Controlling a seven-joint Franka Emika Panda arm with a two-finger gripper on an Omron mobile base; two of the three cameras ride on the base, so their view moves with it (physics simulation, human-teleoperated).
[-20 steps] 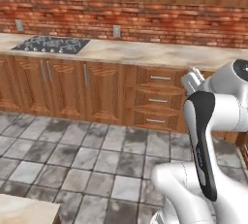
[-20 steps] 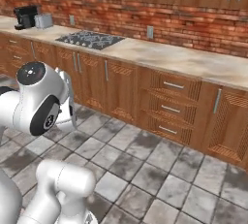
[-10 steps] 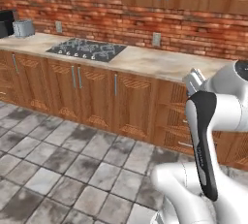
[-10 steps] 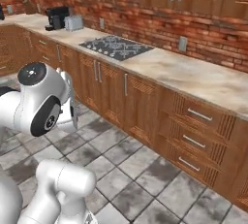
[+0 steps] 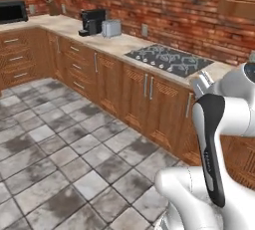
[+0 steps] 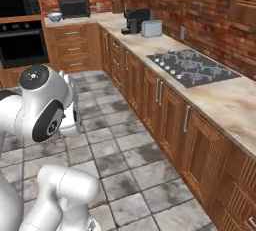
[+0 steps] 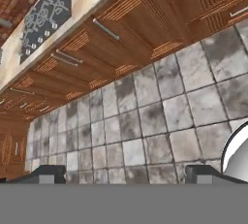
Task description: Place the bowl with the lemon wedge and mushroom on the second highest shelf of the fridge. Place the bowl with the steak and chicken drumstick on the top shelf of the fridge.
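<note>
Gripper (image 7: pixel 126 173): pointing down at the tiled floor, holding nothing.
Fingers (image 7: pixel 46 173): standing well apart, with grey tiles showing in the gap between the two dark tips.
Floor (image 7: pixel 160 116): lying under and beyond the fingertips, worn grey tiles.
Cabinets (image 7: pixel 131 29): running in a wooden row past the floor, far ahead of the fingers.
Cooktop (image 6: pixel 192 67): sitting flush in the pale counter (image 6: pixel 220 100), well away from the fingers.
Coffee machine (image 5: pixel 93 21): standing beside the toaster (image 5: pixel 111 28) farther along the counter.
Microwave (image 6: pixel 74 7): resting on the far corner counter.
Bowl (image 6: pixel 55 16): sitting left of the microwave, far from the fingers; contents too small to tell.
Oven (image 6: pixel 22 42): built into the far wall.
</note>
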